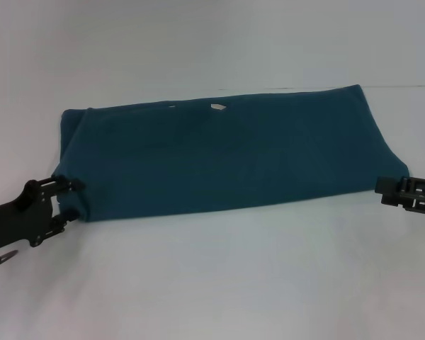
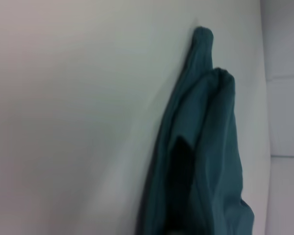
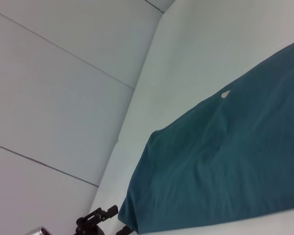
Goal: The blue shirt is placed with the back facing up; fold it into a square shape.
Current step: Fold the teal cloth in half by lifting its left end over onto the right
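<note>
Blue shirt (image 1: 230, 156): one item, dark teal-blue, plain matte fabric, lying across the middle of the worktop (image 1: 219, 283) as a long folded band running left to right, its far edge higher toward the right; a small pale mark (image 1: 217, 107) shows near the far edge, seen also in the right wrist view (image 3: 226, 94). In the left wrist view the shirt's end (image 2: 201, 161) appears as several stacked, rounded folds with a dark hollow between layers. Worktop: white, smooth, matte, bare around the garment; faint seam line visible at the far right. Room: pale wall panels (image 3: 63, 98) with thin joint lines rise beyond the worktop's edge. Left gripper (image 1: 69, 198): black, at the shirt's near-left corner, fingers one above the other against the cloth edge, part open, not pinched on the corner. It shows again far off in the right wrist view (image 3: 100, 218). Right gripper (image 1: 389, 190): black, at the shirt's near-right corner, tip just at the fabric edge; whether it is closed or holds cloth cannot be told.
</note>
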